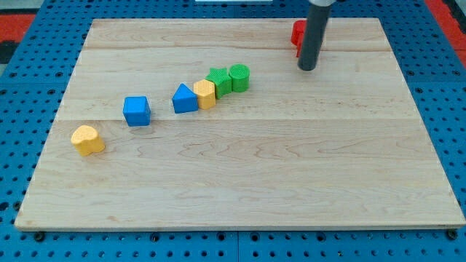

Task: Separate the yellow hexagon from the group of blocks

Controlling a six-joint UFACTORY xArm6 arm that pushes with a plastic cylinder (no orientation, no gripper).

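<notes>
Nearest the view's bottom, a yellow heart-shaped block (87, 140) sits by the wooden board's (240, 189) left edge, with a blue cube (137, 110) beyond it. Mid-board, the yellow hexagon (205, 94) is wedged between a blue triangle (185, 99) and two green blocks (230, 78), touching both. Bare board spreads below and right. My tip (307, 68), a plain rod holding nothing, stands well apart near the top edge, hiding part of a red block (297, 34).

Red block (297, 33) mostly hidden behind rod (314, 33); shape unclear. Rod top cut off.
</notes>
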